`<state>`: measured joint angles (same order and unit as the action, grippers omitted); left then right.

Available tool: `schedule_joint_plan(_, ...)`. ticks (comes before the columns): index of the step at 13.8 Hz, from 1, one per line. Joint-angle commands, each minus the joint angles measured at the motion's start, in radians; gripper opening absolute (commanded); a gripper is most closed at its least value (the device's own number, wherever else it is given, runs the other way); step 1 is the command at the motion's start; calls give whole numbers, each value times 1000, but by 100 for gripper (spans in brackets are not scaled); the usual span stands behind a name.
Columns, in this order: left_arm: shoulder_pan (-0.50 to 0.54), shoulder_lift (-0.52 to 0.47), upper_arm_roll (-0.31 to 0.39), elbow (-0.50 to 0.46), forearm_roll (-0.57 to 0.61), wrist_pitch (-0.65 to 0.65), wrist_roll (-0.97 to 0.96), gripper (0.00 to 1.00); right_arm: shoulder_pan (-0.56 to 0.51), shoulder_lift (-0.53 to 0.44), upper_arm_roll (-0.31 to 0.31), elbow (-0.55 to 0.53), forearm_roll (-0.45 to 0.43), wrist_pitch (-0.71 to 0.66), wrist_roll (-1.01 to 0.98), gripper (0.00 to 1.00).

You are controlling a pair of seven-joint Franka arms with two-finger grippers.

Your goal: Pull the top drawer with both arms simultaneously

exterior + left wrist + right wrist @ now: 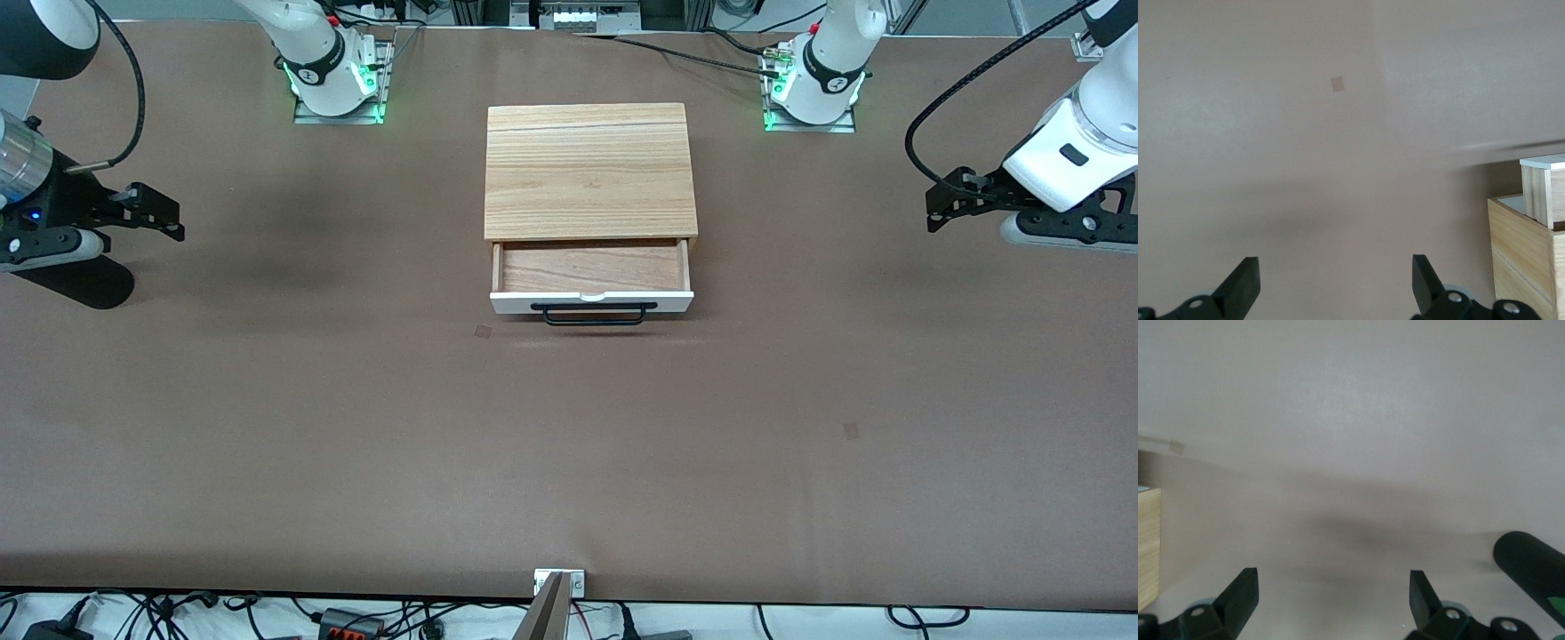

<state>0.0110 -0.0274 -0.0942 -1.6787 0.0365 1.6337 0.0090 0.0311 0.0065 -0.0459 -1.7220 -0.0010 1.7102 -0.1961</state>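
While both arms hang out at the two ends of the table (356,462), the top drawer (591,267) stands pulled partway out of the cabinet (589,169), its white front panel (591,301) and long black bar handle (594,313) facing the front camera and its reddish-brown wooden inside bare to view. The cabinet sits near the middle of the table's robot-side edge, between the two arm bases, with its light striped-wood top covering the rest of the drawer.

The left gripper (942,203) hovers over the bare table at the left arm's end, well apart from the drawer; in the left wrist view its two black fingers (1245,277) are spread wide with only brown table surface between them, and a corner of the cabinet and the drawer's side (1538,193) show at that picture's edge. The right gripper (164,218) hovers over the table at the right arm's end, likewise well apart from the drawer; its fingers (1241,590) are also spread, holding nothing. A small tan patch (483,332) lies on the table just nearer the front camera than the drawer's handle, and another (852,431) lies toward the left arm's end.
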Motion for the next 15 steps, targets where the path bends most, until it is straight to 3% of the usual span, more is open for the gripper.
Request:
schedule_joint_plan(1, -6, 15, 2, 31, -9, -26, -4, 100, -22, -2, 12, 39, -1, -1, -20, 100)
schedule_joint_plan(5, -9, 15, 2, 33, -7, -26, -4, 100, -20, -23, 18, 53, -45, -56, -5, 100)
schedule_joint_plan(15, -9, 17, 2, 31, -9, -28, -3, 100, -25, -13, 17, 61, -50, -46, -19, 100)
